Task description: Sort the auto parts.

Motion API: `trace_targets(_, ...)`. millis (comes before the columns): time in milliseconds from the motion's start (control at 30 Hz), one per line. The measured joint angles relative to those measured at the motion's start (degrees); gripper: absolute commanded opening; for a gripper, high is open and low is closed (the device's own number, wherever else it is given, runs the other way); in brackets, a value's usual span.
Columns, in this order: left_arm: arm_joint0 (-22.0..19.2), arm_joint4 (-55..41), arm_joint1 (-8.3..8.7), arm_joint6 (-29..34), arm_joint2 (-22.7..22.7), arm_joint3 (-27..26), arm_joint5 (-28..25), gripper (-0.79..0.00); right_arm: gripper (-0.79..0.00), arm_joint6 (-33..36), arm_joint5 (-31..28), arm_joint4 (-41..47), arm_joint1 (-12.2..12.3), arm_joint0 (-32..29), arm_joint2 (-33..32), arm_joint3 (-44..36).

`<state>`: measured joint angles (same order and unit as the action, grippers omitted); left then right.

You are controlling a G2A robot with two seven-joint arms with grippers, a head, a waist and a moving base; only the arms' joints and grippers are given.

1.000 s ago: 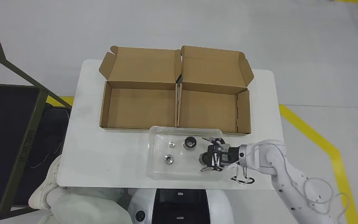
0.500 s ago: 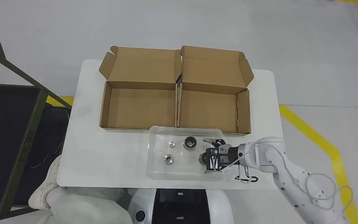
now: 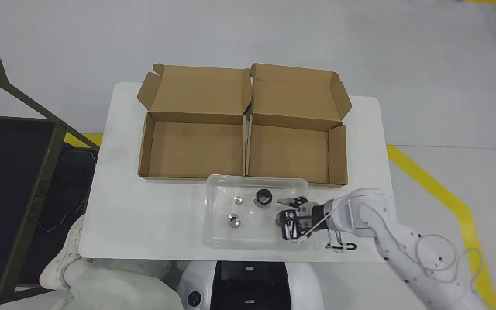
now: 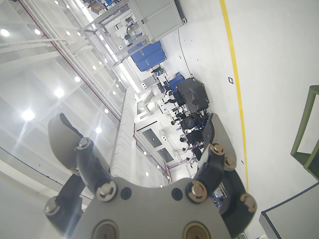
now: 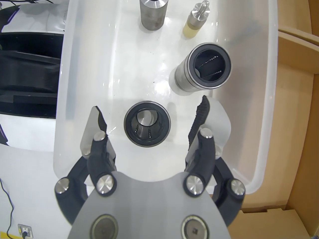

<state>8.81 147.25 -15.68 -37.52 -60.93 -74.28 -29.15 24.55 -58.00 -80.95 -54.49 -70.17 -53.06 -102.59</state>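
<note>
Right gripper [image 5: 150, 111] has slid slightly toward the robot and hangs spread, one finger each side of the short black bearing [image 5: 147, 126] in the clear tray [image 5: 264, 100], lined up to pinch it. Farther along stand a longer bearing [image 5: 203, 69], steel sleeve [image 5: 154, 6] and small fitting [image 5: 198, 18]; cardboard boxes [image 3: 194, 151] beyond are likely the bins.

The tray [image 5: 87, 75] was a milky, see-through white; in it the cylinder [image 5: 153, 6] was dull steel grey with a dark bore, the small part [image 5: 197, 19] silver-tipped over pale yellow, the silver bearing [image 5: 201, 68] ringed in black, and the black-rimmed bearing [image 5: 147, 126] silver inside. On the right gripper [image 5: 151, 112] the fingers [image 5: 199, 119] were black with ridged pads, backed by silver plates. Both boxes [image 3: 194, 147] were plain brown cardboard on a white table [image 3: 124, 194].
</note>
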Motion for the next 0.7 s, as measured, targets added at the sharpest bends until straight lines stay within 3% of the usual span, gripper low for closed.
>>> trace_targets(367, 0.00, 0.00, 0.00, 0.00, 0.00, 0.00, 0.00, 0.000, -0.132, 4.96, 0.00, 0.58, -0.13, 3.99, 5.05, 1.22)
trace_targets(500, 0.00, 0.00, 0.00, 0.00, 0.00, 0.00, 0.00, 0.000, -0.182, 6.54, 0.07, 0.91, -0.34, 5.12, 5.79, 1.86)
trace_targets(567, 0.00, 0.00, 0.00, 0.00, 0.00, 0.00, 0.00, 0.000, -0.228, 7.11, 0.21, 1.08, -0.46, 5.47, 6.10, 2.17)
trace_targets(700, 0.00, 0.00, 0.00, 0.00, 0.00, 0.00, 0.00, 0.000, -0.520, 8.08, 0.35, 1.21, -0.64, 5.98, 6.67, 2.38)
